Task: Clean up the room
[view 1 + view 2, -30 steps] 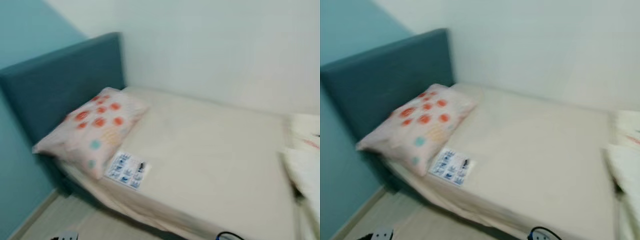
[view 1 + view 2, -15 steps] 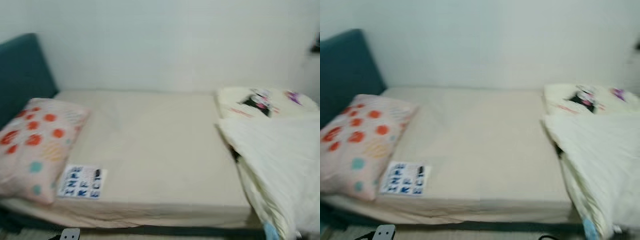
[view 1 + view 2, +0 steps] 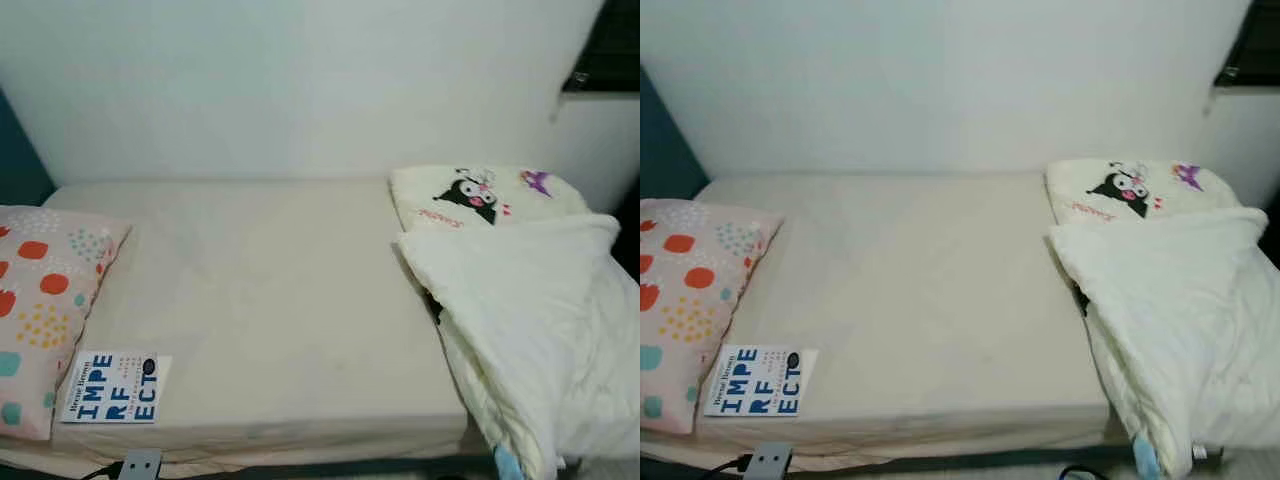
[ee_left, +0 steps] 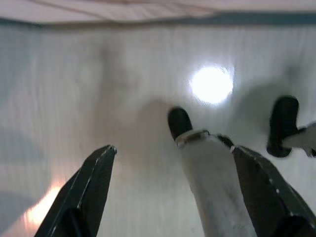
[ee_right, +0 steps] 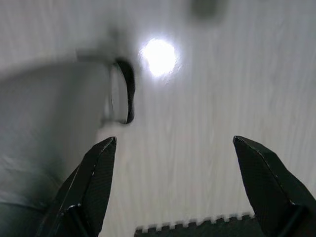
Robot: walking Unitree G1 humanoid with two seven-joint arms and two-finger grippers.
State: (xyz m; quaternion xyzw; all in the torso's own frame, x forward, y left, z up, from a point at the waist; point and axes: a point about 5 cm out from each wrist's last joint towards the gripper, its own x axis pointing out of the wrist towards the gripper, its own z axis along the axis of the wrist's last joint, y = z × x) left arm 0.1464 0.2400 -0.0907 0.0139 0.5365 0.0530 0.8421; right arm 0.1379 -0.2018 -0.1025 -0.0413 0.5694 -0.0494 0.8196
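On the bed (image 3: 270,300): book (image 3: 112,386) near front edge beside spotted pillow (image 3: 40,300), rumpled duvet (image 3: 520,330) heaped at right. Best to step closer, then reach for book squarely. Left gripper (image 4: 173,192) and right gripper (image 5: 173,187) hanging over floor, jaws spread, empty

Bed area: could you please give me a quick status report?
Both grippers open, idle over floor. Book beside pillow; quilt heaped at bed's right end. Nothing blocking.

Book (image 3: 112,386) beside pillow (image 3: 40,300); blanket (image 3: 520,320) right on bed (image 3: 280,290).
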